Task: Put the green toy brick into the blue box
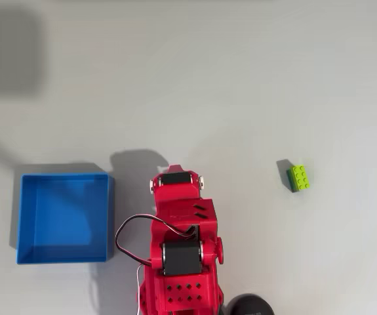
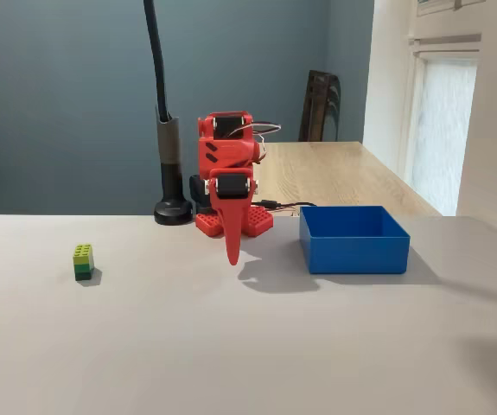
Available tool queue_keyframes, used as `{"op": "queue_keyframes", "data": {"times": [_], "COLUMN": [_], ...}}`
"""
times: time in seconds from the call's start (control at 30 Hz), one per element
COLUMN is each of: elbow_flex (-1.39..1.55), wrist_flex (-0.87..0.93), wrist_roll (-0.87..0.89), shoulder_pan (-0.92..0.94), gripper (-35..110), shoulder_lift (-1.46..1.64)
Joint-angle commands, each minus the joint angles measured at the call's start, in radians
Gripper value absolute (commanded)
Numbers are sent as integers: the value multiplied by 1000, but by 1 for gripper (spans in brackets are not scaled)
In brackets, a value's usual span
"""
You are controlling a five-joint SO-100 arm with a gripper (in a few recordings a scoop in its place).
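From the fixed view I read my gripper [image 2: 232, 257] as folded down with its jaws drawn together on nothing, parked between the green toy brick [image 2: 83, 260] alone far left and the blue box [image 2: 353, 239] just right, nothing started.

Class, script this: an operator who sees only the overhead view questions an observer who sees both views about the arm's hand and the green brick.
Operator: The arm covers the hand from above. Which way does it point?
Observer: In the fixed view the hand slants down, its tip low over the table, holding nothing.
Operator: Is the green toy brick one colour all over?
Observer: No. The green toy brick is lime on top and darker green below.
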Motion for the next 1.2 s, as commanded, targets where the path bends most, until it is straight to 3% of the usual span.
{"op": "queue_keyframes", "data": {"times": [0.0, 0.3, 0.77, 0.9, 1.17], "elbow_flex": [-28, -164, -626, -747, -928], "wrist_flex": [-20, -11, 167, 253, 347], "wrist_roll": [44, 46, 193, 242, 316], "shoulder_pan": [8, 21, 124, 173, 311], "gripper": [0, 0, 0, 14, 19], "shoulder_lift": [8, -40, -566, -693, -882]}}
